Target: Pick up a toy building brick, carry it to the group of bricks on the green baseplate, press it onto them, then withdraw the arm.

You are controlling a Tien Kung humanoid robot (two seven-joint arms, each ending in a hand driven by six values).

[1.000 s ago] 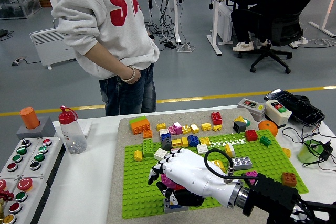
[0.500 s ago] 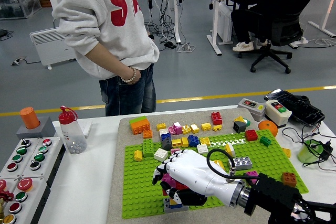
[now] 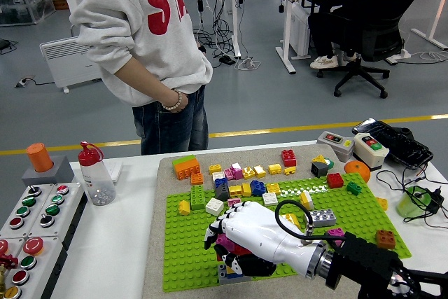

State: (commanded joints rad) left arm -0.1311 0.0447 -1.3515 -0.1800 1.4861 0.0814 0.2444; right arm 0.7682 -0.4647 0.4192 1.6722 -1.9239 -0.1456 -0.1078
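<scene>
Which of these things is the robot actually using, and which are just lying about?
In use:
- right robot hand, curled over a small stack of bricks
- brick stack
- green baseplate

Lying about:
- water bottle
- button box
- orange ball
- loose red brick

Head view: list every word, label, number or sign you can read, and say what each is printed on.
"STA": large red letters on the person's grey sweatshirt, cut off by the frame's top edge.
Button boxes: too small to read.
Bricks on the green baseplate: no print visible.
</scene>
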